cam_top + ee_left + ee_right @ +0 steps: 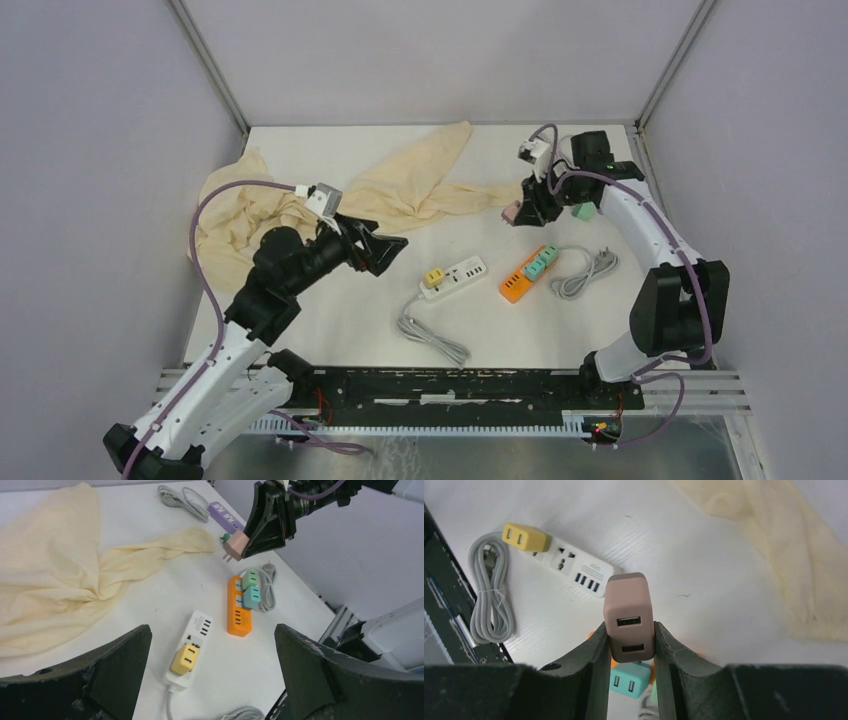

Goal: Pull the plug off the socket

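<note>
Broadly, we see the white worktop [330, 330] carrying a crumpled cream cloth [250, 205] at its far left. Our left pincer [390, 252] hovers wide open with nothing in it, near the white power strip [455, 277], which has a yellow plug [434, 277] seated at one end. Beside that strip lies the orange power strip [239, 620] with two green plugs [250, 587] seated in it. Our right pincer [629, 635] is clamped on the pink plug [626, 605], held up off the worktop, prongs bare and clear of any socket.

Pale lilac walls [420, 50] enclose a white table [520, 330] under even light.
</note>
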`<action>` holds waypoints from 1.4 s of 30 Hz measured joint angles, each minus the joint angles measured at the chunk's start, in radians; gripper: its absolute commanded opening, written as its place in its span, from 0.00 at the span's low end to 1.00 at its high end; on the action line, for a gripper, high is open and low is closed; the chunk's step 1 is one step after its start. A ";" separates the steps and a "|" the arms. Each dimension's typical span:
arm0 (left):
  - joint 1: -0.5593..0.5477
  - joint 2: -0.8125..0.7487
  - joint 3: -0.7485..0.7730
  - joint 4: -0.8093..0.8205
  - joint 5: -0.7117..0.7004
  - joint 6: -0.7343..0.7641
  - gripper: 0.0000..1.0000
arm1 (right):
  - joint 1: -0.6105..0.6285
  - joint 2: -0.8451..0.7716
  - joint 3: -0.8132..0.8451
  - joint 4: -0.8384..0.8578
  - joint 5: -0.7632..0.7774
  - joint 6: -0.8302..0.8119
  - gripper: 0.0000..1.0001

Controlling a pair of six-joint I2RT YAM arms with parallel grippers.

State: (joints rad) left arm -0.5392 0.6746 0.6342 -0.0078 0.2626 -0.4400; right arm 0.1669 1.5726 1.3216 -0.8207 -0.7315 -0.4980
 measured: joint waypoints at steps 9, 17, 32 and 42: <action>0.000 0.041 -0.010 -0.250 -0.044 0.219 1.00 | -0.266 -0.013 -0.121 0.247 0.102 0.320 0.26; 0.007 0.014 -0.043 -0.318 -0.098 0.264 1.00 | -0.390 0.097 -0.151 0.371 0.250 0.526 0.31; 0.027 0.015 -0.043 -0.319 -0.104 0.266 1.00 | -0.389 0.275 -0.134 0.385 0.286 0.629 0.60; 0.034 0.024 -0.043 -0.318 -0.085 0.270 1.00 | -0.391 0.252 -0.093 0.347 0.316 0.590 0.63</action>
State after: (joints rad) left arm -0.5049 0.6983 0.5907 -0.3256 0.1780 -0.1703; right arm -0.2245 1.8244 1.2285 -0.4740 -0.4156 0.0917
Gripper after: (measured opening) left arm 0.997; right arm 0.643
